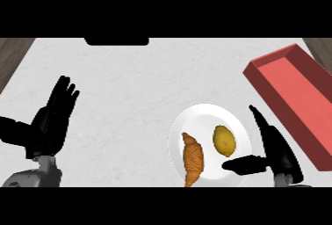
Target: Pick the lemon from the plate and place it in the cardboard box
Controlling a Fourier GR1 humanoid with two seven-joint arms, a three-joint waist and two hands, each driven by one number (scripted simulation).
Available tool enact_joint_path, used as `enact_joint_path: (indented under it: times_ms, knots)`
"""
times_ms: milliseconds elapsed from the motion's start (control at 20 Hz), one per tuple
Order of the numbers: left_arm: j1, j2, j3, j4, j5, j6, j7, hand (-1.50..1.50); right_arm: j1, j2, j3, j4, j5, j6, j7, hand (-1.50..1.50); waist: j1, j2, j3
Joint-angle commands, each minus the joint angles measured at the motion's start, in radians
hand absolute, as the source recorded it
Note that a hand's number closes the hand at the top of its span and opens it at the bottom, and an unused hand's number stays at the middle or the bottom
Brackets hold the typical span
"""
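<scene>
A yellow lemon (224,140) lies on the right half of a white plate (206,113) in the head view. My right hand (277,147) stands at the plate's right rim, fingers straight and pointing up the view, thumb stretched left just below the lemon. The hand is open and does not hold the lemon. A red open box (295,94) lies slanted at the right edge, just beyond that hand. My left hand (53,117) rests open at the left, fingers up, far from the plate.
A brown croissant (192,159) lies on the plate's left half, beside the lemon. The pale marbled counter (136,88) stretches between the hands. Dark wood shows at the top corners, and a black shape (117,41) sits at the far edge.
</scene>
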Motion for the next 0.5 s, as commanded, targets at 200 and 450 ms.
enact_joint_path:
  times_ms: [200,450]
  knots:
    - [-0.016,0.009,0.032,-0.056,-0.012,-0.015,0.076,0.00,-0.018,0.085,-0.020,0.111,0.064,0.000,-0.080,-1.50,0.002,0.000,0.000]
    - [-0.064,-0.031,0.034,0.084,-0.049,-0.002,-0.035,0.00,0.018,0.143,0.013,0.188,0.105,-0.047,-0.149,-1.50,-0.001,0.001,0.000]
